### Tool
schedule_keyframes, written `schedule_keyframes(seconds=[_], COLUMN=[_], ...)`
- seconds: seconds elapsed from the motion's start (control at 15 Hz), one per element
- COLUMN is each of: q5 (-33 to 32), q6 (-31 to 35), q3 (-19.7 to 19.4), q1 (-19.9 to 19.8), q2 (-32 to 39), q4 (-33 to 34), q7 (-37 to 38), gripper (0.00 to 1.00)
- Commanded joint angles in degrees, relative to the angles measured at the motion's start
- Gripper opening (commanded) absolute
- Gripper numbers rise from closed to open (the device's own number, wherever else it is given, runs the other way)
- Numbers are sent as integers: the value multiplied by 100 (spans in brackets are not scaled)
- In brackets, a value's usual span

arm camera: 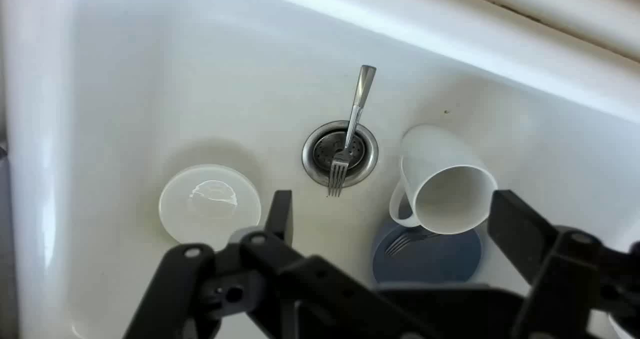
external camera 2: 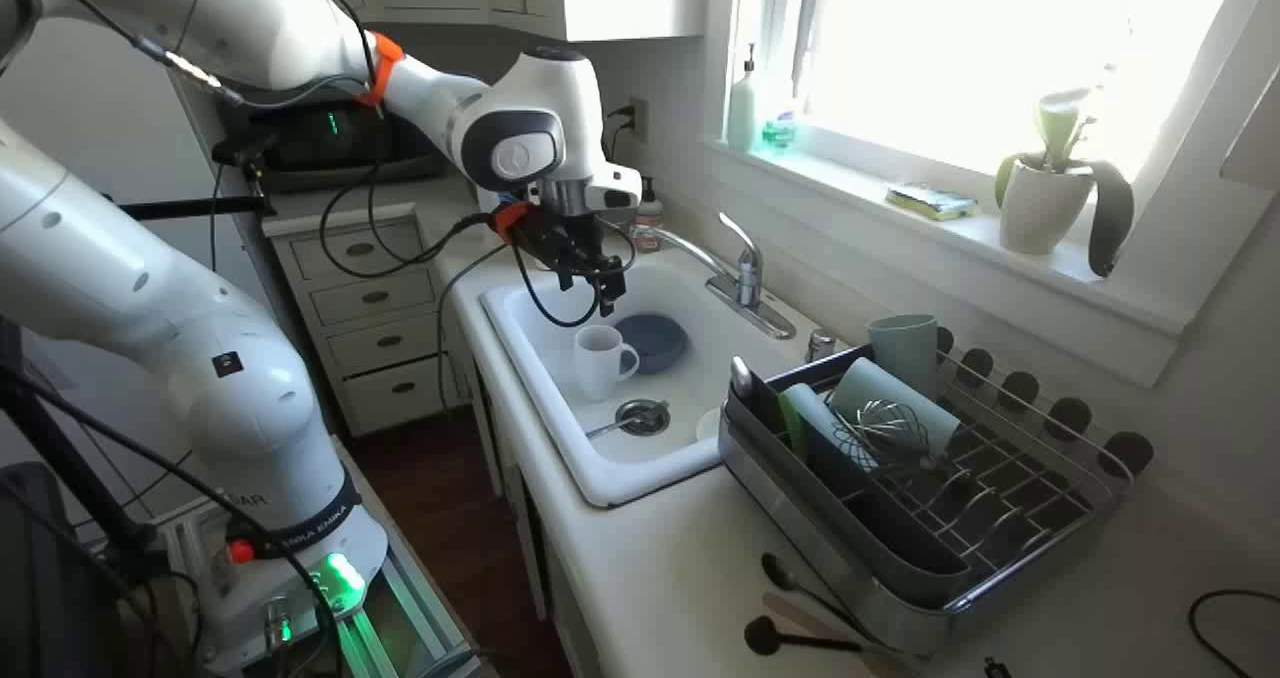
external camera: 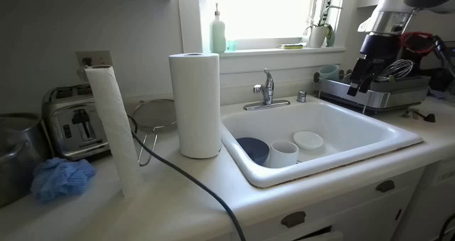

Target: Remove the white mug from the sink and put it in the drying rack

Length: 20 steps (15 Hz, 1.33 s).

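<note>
The black two-finger gripper (arm camera: 392, 201) has its fingers wide apart, holding nothing, and the white ceramic mug (arm camera: 445, 179) stands upright below it in the large white rectangular sink (arm camera: 270, 84), nearer to one finger than the other. I expect the mug to be rigid, rather light, breakable, and slippery if it is wet. I would pinch its wall, one finger inside the mouth, away from its curved white handle (arm camera: 394, 206) and the round dark blue bowl (arm camera: 427, 266).

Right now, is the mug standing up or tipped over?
Standing up. Both exterior views show the mug in the sink, its open top facing upward.
</note>
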Motion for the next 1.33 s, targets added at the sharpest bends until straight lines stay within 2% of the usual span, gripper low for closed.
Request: schedule_keyframes(seconds=[0.0,0.47,1.0,1.13,1.27], q5=[43,43,-29,-124,-193], q6=[-15,-15,903,987,798], q3=[78,78,1029,1105,1049], q1=[-78,-78,-238,-229,-176], q2=[4,4,1808,2361,2919], q4=[9,9,858,1292,1821], q7=[-30,-30,3121,3766,4162], gripper=[100,100,100,100,100])
